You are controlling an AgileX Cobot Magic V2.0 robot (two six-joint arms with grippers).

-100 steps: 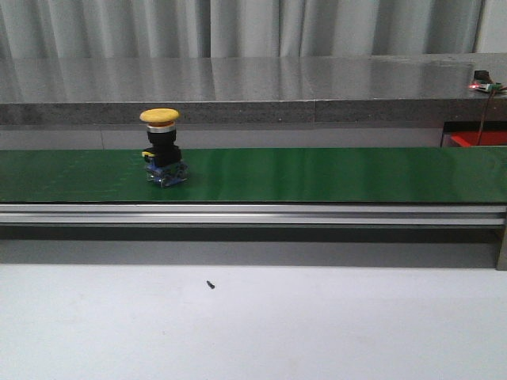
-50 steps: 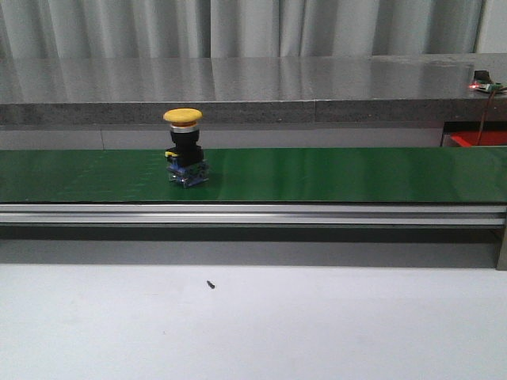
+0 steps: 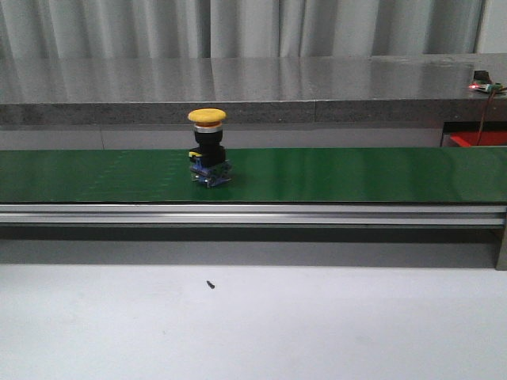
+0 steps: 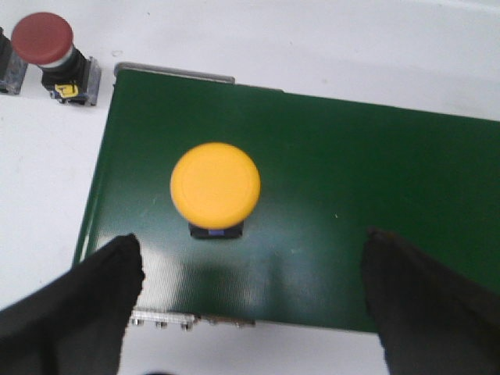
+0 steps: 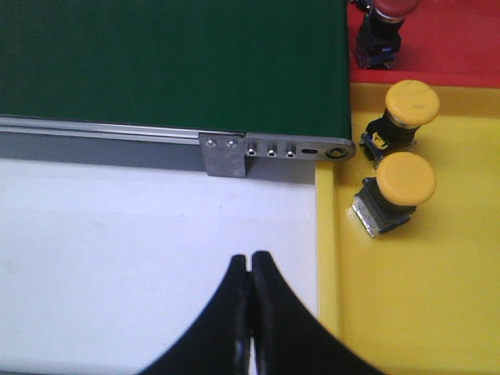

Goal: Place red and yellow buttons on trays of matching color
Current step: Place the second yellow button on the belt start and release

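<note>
Left claw (image 4: pixel 250 301) hangs wide open above the green belt (image 4: pixel 391 180), its two dark fingers (image 4: pixel 86 305) spread to either side of a yellow button (image 4: pixel 215 186) that stands upright on the belt between them, touched by neither; in the front view that yellow button (image 3: pixel 207 148) sits on the belt left of the middle, its black body and blue base under the yellow cap; beyond the belt's end, on the white surface (image 4: pixel 391 47), a red button (image 4: pixel 48 51) lies near the belt's corner, just off it. Right claw (image 5: pixel 250 308) is closed with nothing in it, its fingers pressed together over the white surface, close to the rim of the yellow tray (image 5: pixel 414 312); in that tray two more yellow buttons (image 5: pixel 394 191) stand upright close together, near the belt's end bracket (image 5: pixel 273 152); past them is the red tray (image 5: pixel 469 47), where one button (image 5: pixel 383 31) stands at the edge, its cap mostly cut off by the view.
</note>
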